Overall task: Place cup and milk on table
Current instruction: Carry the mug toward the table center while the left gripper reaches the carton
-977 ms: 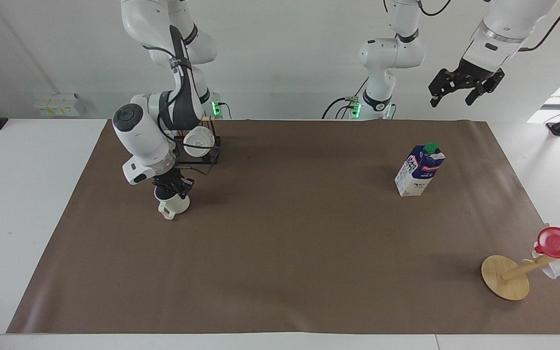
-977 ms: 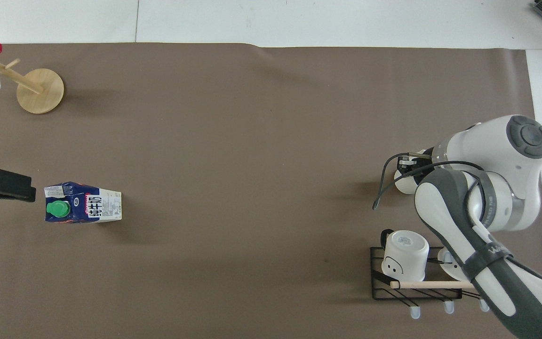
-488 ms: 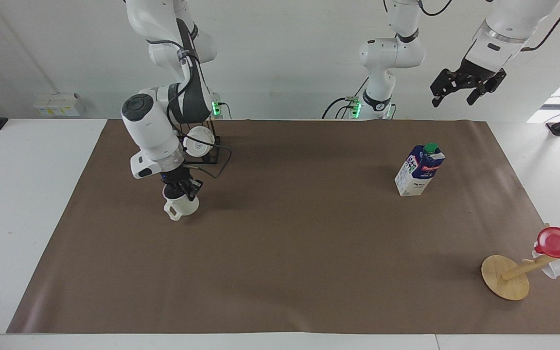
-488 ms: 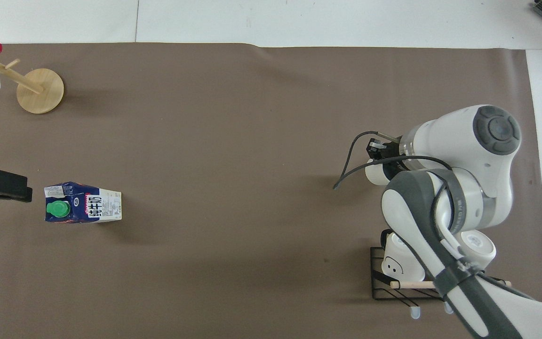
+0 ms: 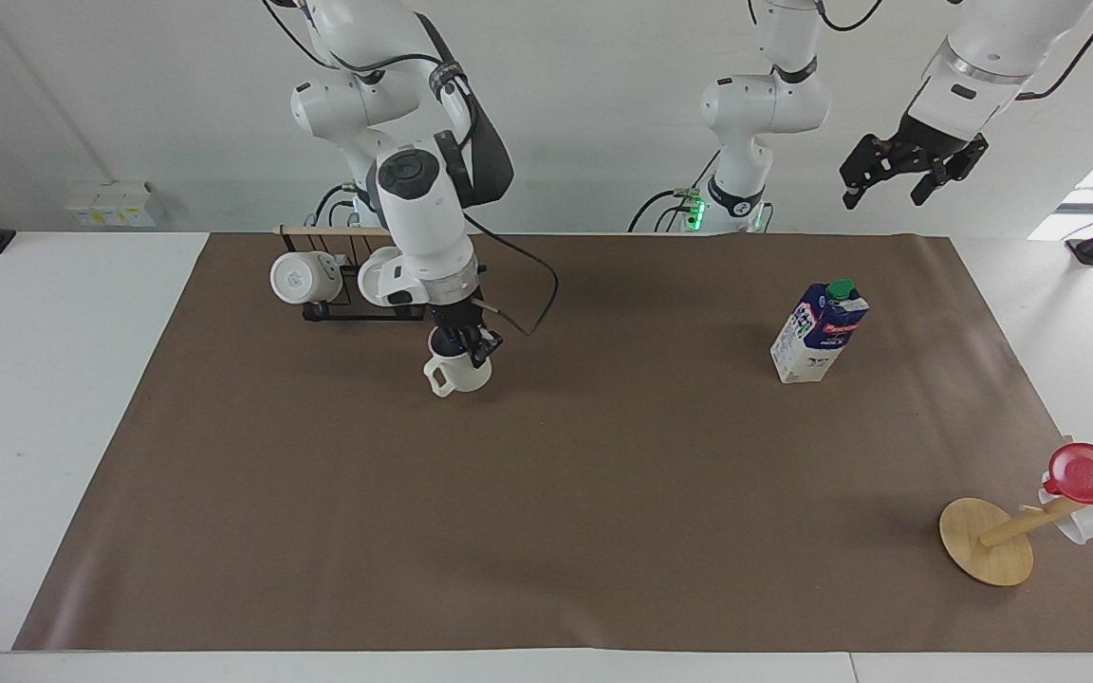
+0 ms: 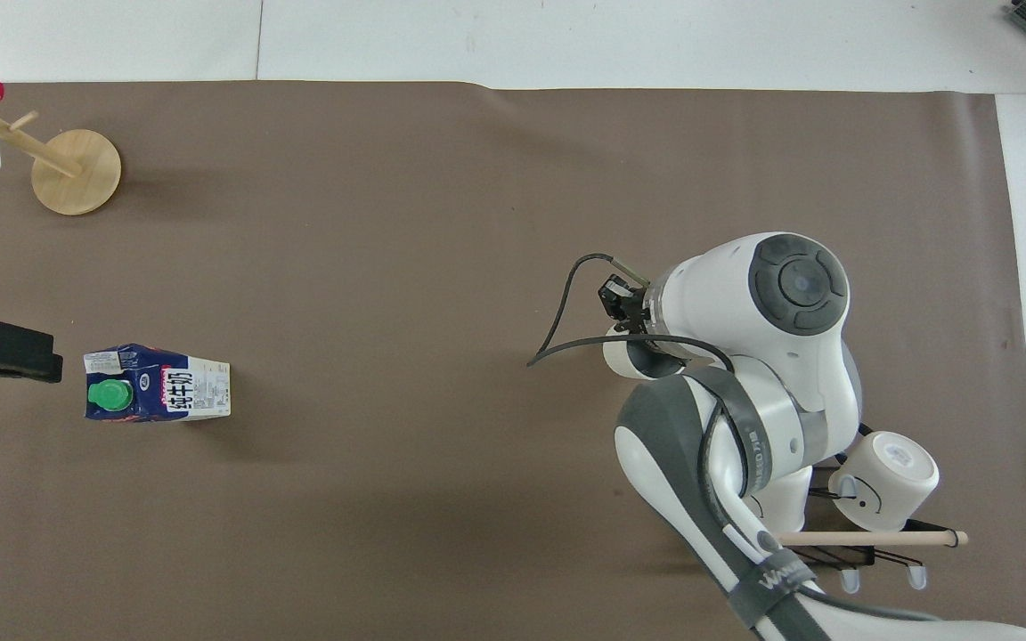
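A: Cup first; small cream-white mug with loop handle and dark inside (image 5: 457, 372) hangs clamped at the rim in the right gripper (image 5: 464, 343), over the brown sheet near the black wire mug rack (image 5: 357, 285); a second ago it was out toward the right arm's end, so it's travelling toward the middle.

B: Set down yet?

A: Can't tell contact; looks still clear of the brown sheet; release pending, I'd say.

B: Milk?

A: Tall blue-and-white gable-top carton with green cap (image 5: 820, 332) stands upright on the sheet, unmoved; left gripper (image 5: 898, 171) waits above that end, fingers spread, holding nothing.
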{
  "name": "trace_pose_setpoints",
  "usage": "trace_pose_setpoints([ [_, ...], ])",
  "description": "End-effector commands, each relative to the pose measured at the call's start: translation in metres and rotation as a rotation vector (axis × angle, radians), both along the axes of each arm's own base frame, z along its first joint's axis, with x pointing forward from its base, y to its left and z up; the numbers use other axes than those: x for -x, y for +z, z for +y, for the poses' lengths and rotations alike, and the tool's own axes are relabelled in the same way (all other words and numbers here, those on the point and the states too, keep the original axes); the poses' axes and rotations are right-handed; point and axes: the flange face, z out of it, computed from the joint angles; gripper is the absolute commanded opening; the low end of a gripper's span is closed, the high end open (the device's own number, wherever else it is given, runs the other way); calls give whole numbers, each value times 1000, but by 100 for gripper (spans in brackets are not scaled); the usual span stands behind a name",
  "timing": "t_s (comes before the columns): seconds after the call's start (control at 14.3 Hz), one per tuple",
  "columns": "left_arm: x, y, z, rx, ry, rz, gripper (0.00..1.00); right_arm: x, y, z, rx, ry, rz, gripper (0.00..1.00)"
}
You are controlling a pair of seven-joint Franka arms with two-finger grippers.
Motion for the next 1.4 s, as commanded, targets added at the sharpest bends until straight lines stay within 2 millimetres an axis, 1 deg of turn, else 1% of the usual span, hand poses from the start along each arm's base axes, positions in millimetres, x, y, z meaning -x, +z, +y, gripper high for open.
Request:
trace_pose_setpoints([
  [0.0, 5, 1, -4, 1, -8, -20, 100, 11, -3, 34, -5, -42, 0, 0],
  [0.07, 3, -6, -3, 1, -8, -22, 100, 15, -7, 43, 8, -47, 1, 0],
  [0.14, 7, -16, 1, 1, -6, -24, 100, 16, -7, 45, 10, -65, -3, 0],
  [0.21, 10, -28, 6, 2, -2, -34, 100, 18, -10, 52, 5, -77, -7, 0],
  [0.28, 15, -39, 6, 3, -4, -54, 100, 27, -14, 68, 11, -60, 0, 0],
  [0.35, 18, -52, 7, 5, -22, -73, 100, 35, -20, 76, 35, -41, -1, 0],
  [0.49, 22, -76, 17, 6, -24, -103, 100, 39, -34, 85, 73, -60, -5, 0],
  [0.56, 22, -86, 18, 6, -35, -114, 100, 45, -41, 96, 82, -47, -5, 0],
  [0.63, 21, -91, 24, 6, -32, -121, 100, 48, -45, 100, 85, -37, -7, 0],
  [0.7, 20, -98, 29, 5, -24, -122, 100, 47, -45, 99, 88, -33, -8, 0],
  [0.84, 20, -112, 29, 5, -24, -127, 100, 49, -47, 100, 93, -16, -6, 0],
  [0.91, 20, -120, 29, 5, -26, -128, 100, 53, -50, 103, 97, 11, -5, 0],
  [0.98, 20, -127, 29, 5, -29, -134, 100, 61, -55, 112, 103, 35, 2, 0],
  [1.05, 19, -133, 29, 5, -29, -142, 100, 62, -56, 113, 102, 35, 0, 0],
  [1.19, 15, -137, 29, 6, -29, -156, 100, 62, -55, 114, 98, 38, -5, 0],
  [1.33, 14, -145, 28, 6, -31, -170, 100, 61, -56, 113, 94, 47, -12, 0],
])
